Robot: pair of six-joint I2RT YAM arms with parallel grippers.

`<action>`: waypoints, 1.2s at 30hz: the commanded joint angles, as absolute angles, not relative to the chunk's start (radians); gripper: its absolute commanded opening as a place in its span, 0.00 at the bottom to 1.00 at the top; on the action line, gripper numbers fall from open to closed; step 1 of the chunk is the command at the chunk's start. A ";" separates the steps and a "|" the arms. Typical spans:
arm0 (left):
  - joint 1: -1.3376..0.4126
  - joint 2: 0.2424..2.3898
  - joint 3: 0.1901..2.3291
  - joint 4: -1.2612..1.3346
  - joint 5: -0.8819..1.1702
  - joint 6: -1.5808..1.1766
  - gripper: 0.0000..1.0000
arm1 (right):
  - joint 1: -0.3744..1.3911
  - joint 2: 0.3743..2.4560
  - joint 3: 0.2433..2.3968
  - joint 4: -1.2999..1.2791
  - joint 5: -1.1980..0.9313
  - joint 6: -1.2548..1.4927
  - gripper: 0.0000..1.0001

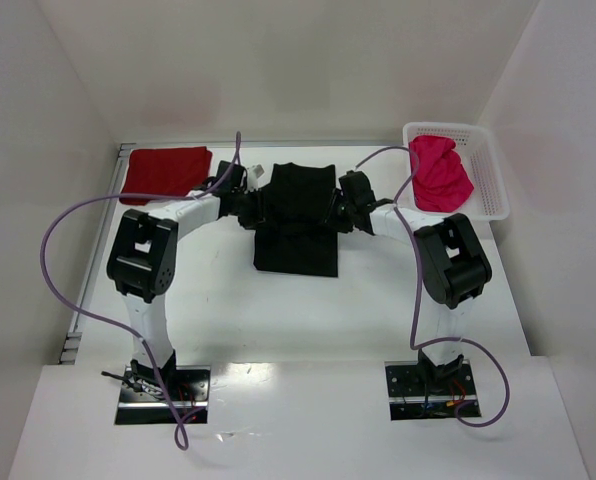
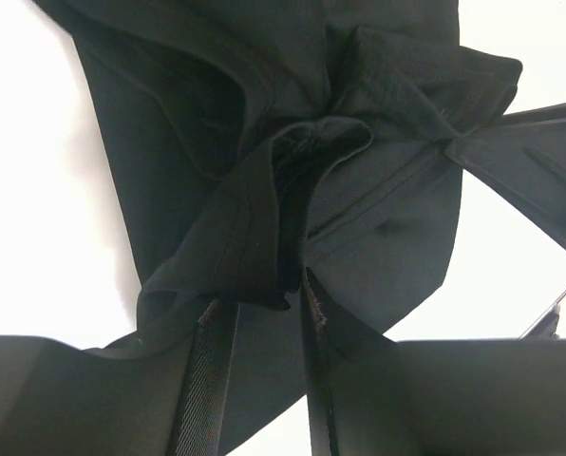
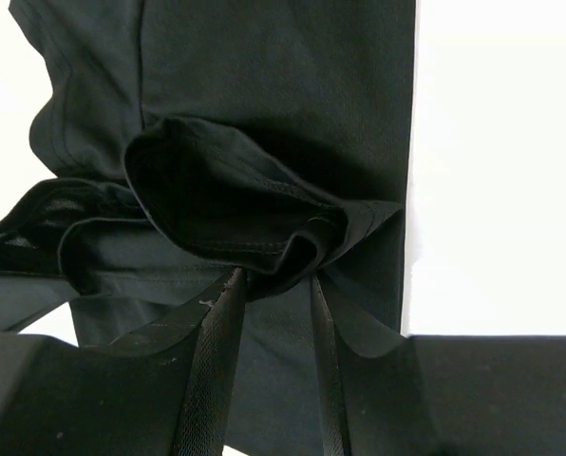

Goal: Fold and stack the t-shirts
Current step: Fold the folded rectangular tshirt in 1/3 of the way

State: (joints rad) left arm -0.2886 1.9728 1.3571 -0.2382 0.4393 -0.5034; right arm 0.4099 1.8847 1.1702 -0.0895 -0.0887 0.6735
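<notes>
Found the left gripper [image 2: 261, 309] part open at a bunched fold of the black t-shirt [image 2: 359, 218], the two fingers [image 2: 207, 380] apart. Could not see the very fingertips under that fold. Found the right gripper [image 3: 273, 280] part open the same way at a rolled hem of the same shirt, tips in view.

Saw from above both grippers at the shirt's far half, one at its left edge and one at its right, both hard to pick out against the black fabric. Noted the shirt lying mid-table [image 1: 278, 320], near part flat and squared, far part rumpled between the grippers. Could not make out sleeves or collar.

Logged a dark red t-shirt [image 1: 166, 172] folded flat at the far left corner, well apart. Logged a pink-red t-shirt [image 1: 440, 172] heaped in a white basket [image 1: 490, 180] at the far right, underside hidden behind the basket wall.
</notes>
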 commanded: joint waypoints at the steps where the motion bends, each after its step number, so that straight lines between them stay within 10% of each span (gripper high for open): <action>1: -0.282 1.997 1.404 -0.206 0.449 -0.503 0.39 | 0.420 1.868 1.226 -0.020 -0.037 0.653 0.39; 17: -0.223 2.089 1.587 -0.207 0.474 -0.474 0.58 | 0.388 1.951 1.368 0.009 -0.015 0.644 0.45; 30: -0.173 2.017 1.602 -0.207 0.454 -0.393 0.86 | 0.388 1.723 1.263 0.020 0.026 0.554 0.80; 34: -0.173 1.898 1.461 -0.167 0.454 -0.342 0.86 | 0.388 1.698 1.189 0.020 -0.035 0.541 0.55; 36: -0.173 1.872 1.396 -0.122 0.530 -0.289 0.79 | 0.388 1.698 1.164 0.043 -0.102 0.529 0.28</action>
